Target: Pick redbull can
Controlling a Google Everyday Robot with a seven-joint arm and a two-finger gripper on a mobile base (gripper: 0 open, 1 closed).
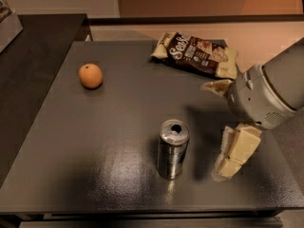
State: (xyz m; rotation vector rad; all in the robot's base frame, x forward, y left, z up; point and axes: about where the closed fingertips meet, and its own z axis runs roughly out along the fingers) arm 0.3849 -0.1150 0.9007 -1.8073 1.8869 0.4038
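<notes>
The redbull can (173, 148) stands upright on the dark table (95, 141), near its front middle, with its opened silver top showing. My gripper (213, 128) is just to the right of the can, low over the table and apart from it. It is open and empty: one cream finger (236, 151) hangs to the can's right and the other finger (216, 86) shows farther back. The grey wrist (266, 96) comes in from the right edge.
An orange (90, 75) lies at the back left of the table. A dark snack bag (197, 54) lies at the back right, just behind the gripper. A darker counter (33, 46) adjoins on the left. The table's front edge is close below the can.
</notes>
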